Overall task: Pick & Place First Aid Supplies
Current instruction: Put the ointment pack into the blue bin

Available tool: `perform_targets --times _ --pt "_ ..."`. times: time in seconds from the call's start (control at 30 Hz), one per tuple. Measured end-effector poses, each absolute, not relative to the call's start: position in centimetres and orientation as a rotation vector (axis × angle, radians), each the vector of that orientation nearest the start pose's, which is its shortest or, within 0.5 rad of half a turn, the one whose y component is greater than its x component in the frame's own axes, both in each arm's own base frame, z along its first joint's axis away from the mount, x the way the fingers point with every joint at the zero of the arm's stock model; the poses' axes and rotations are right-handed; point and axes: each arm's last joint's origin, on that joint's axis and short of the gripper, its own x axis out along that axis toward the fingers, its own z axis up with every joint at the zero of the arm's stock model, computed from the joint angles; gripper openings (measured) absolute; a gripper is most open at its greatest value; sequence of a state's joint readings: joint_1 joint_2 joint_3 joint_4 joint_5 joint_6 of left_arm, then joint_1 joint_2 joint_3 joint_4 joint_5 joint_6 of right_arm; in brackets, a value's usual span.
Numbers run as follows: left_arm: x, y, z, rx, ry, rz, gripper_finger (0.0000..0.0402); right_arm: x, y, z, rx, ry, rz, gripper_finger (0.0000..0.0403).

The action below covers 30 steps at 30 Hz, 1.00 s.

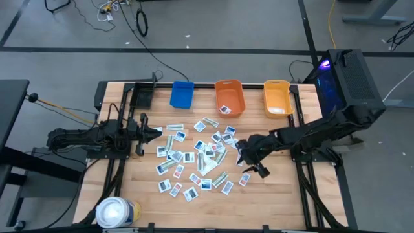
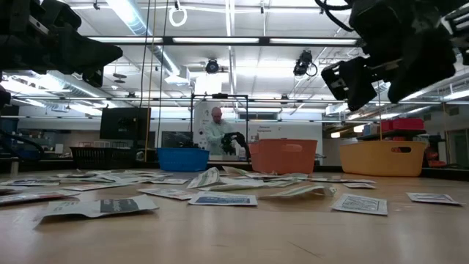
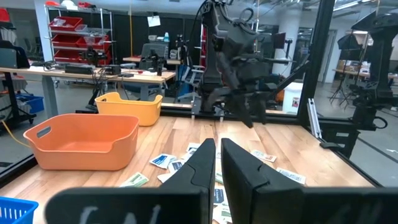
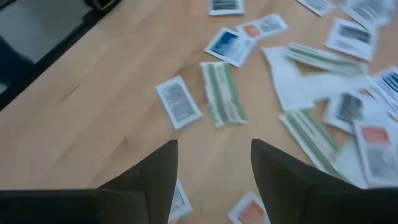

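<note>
Small flat white packets (image 1: 194, 158), blue, red or green-printed, scattered mid-table.

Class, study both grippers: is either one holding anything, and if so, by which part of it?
Nothing is held. The right gripper hangs open and empty above the scattered packets; the left gripper is shut on nothing, at the table's left side.

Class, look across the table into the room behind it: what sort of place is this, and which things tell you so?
Probably a robotics lab or workshop: red shelving loaded with parts, workbenches covered with equipment, and ceiling strip lights over an open floor.
</note>
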<state>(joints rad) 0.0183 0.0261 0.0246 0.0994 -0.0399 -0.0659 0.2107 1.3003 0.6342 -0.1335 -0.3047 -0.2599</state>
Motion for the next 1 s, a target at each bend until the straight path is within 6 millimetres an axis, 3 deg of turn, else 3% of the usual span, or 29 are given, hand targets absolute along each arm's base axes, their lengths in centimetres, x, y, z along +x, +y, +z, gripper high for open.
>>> perform_targets --times 0.4,0.67,1.0 --pt "9.7 0.3 18.0 -0.067 -0.1 0.055 0.0032 24.3 9.6 14.7 -0.308 0.718 0.788 0.021" --pt "9.7 0.3 17.9 -0.067 -0.1 0.055 0.0032 23.0 9.4 11.5 -0.378 0.778 0.801 0.024" --pt "9.7 0.3 17.9 -0.067 -0.099 0.055 0.0032 22.9 9.6 11.2 -0.462 0.726 0.773 0.0263"
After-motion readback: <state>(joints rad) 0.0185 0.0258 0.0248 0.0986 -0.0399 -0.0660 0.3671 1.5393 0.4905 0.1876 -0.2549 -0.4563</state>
